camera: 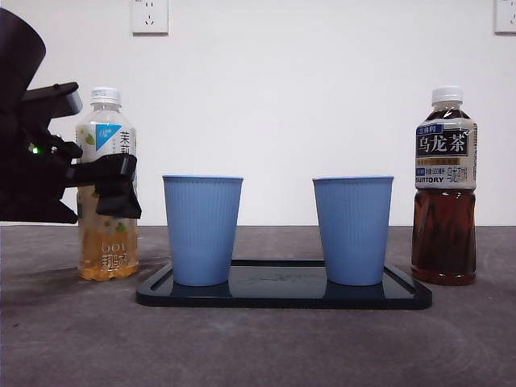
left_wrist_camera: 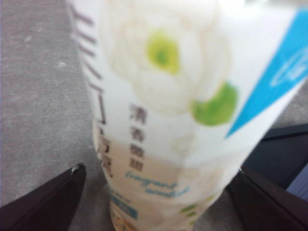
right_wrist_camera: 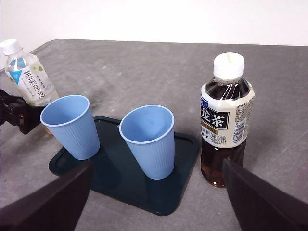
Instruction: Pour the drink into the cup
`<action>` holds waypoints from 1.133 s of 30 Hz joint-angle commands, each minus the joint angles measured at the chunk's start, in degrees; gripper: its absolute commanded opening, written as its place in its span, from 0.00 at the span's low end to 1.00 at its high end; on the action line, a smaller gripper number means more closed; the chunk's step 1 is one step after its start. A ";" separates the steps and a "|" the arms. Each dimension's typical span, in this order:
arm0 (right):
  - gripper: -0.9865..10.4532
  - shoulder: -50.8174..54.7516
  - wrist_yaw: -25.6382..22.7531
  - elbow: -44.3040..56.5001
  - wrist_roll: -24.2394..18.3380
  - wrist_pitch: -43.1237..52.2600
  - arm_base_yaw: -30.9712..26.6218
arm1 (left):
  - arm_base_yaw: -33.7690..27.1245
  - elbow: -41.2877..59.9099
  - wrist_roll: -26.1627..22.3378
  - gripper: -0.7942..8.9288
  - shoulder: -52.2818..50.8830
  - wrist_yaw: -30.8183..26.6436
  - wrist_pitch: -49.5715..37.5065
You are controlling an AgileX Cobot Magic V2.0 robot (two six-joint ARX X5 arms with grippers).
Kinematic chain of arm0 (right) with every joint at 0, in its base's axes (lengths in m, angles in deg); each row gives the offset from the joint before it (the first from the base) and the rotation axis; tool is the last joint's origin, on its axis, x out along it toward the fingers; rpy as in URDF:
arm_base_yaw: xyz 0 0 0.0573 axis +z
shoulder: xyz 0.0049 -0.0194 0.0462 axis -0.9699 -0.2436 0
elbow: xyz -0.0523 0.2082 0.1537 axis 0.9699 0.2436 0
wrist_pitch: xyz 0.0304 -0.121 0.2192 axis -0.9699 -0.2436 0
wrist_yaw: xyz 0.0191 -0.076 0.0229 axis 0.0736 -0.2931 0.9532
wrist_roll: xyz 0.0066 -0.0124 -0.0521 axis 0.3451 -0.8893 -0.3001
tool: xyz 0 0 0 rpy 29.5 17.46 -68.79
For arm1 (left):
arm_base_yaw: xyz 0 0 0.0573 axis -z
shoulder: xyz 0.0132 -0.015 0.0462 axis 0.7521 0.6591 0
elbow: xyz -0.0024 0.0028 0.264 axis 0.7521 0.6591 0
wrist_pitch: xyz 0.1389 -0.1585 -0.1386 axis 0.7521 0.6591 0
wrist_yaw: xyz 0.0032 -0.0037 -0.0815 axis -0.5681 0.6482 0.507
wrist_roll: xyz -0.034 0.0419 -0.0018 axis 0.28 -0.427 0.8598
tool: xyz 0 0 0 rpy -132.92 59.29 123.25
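Jaws of the left gripper [camera: 113,187] stand spread around the capped tea bottle [camera: 107,185], not visibly touching; a glancing close could topple it beside the near-left cup [camera: 202,230]. Right gripper [right_wrist_camera: 154,202] waits open.

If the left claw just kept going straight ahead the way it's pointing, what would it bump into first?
Most likely the pale tea bottle: it stands right between the open jaws of the left gripper, filling that wrist view. How close it sits is hard to judge.

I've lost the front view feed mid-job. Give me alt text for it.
The left gripper reaches in from the left edge around a pale jasmine tea bottle with a white cap. Two empty-looking blue ribbed plastic cups stand upright on a black tray; a dark oolong tea bottle stands right of it.
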 commanded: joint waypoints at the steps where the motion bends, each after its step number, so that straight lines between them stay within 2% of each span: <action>1: 0.46 -0.02 -0.17 -1.01 0.55 0.33 0.33 | 0.15 -0.79 -0.24 0.57 -1.70 0.09 1.92; 10: 0.46 -0.02 -0.15 -1.01 0.57 0.33 0.33 | 0.22 -0.83 -0.09 0.57 -12.00 0.09 12.76; 21: 0.46 -0.07 -0.15 -1.01 0.76 -0.15 0.33 | 1.07 -1.14 0.81 0.57 -31.23 0.09 27.36; 34: 0.46 -0.09 0.33 -1.01 2.56 -4.26 0.33 | 2.80 -7.30 4.35 0.56 -52.13 0.72 56.06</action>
